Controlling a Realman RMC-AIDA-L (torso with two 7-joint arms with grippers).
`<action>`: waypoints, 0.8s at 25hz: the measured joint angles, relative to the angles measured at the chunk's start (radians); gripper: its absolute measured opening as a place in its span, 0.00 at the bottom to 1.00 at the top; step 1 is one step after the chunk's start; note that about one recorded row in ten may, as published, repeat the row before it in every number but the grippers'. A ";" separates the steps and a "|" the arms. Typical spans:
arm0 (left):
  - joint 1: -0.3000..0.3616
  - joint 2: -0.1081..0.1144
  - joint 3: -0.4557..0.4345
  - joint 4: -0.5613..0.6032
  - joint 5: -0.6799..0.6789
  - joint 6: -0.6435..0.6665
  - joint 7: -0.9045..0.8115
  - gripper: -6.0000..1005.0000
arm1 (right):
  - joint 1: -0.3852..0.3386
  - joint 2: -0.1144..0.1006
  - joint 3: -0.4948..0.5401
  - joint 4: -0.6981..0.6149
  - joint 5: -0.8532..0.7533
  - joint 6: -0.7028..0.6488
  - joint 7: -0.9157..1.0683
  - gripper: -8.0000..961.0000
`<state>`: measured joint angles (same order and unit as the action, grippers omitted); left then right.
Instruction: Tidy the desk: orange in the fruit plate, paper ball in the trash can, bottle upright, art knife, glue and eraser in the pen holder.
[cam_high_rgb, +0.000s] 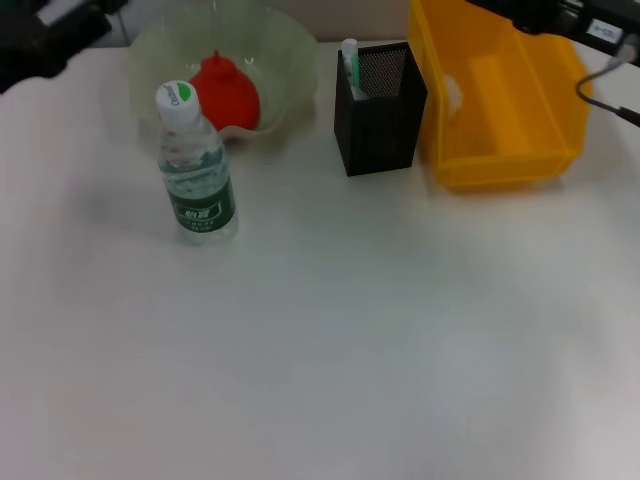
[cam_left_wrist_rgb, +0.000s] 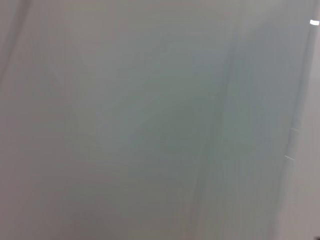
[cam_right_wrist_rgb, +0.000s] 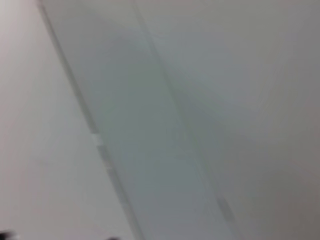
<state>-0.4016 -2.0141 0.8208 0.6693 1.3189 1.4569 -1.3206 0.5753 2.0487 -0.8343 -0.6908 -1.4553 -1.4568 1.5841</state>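
Black arm segments are sitting at the far corners of the head view, the left gripper (cam_high_rgb: 45, 40) at the far left and the right gripper (cam_high_rgb: 545, 15) above the yellow trash can (cam_high_rgb: 500, 100); we cannot tell how either set of fingers stands. We are seeing a white desk (cam_high_rgb: 330, 340) carrying everything. The bottle (cam_high_rgb: 195, 165) is standing upright, long axis vertical, cap up, in front of the fruit plate (cam_high_rgb: 285, 60), which is holding the orange (cam_high_rgb: 225, 90). The pen holder (cam_high_rgb: 378, 110) is standing between plate and can, a glue stick (cam_high_rgb: 350, 65) pointing up from it. Both wrist views are showing us only plain grey surfaces.
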 joint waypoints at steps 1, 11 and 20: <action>-0.006 0.009 0.000 0.008 0.030 0.030 -0.028 0.76 | -0.003 -0.007 -0.001 -0.003 -0.002 -0.034 0.007 0.61; -0.053 0.067 -0.005 0.033 0.228 0.291 -0.136 0.76 | 0.069 -0.039 -0.034 0.001 -0.202 -0.203 0.034 0.78; -0.004 0.067 -0.012 0.019 0.269 0.300 -0.170 0.77 | 0.132 -0.006 -0.050 0.008 -0.357 -0.192 0.022 0.79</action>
<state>-0.4058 -1.9473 0.8090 0.6878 1.5878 1.7570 -1.4909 0.7078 2.0428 -0.8844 -0.6831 -1.8122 -1.6484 1.6065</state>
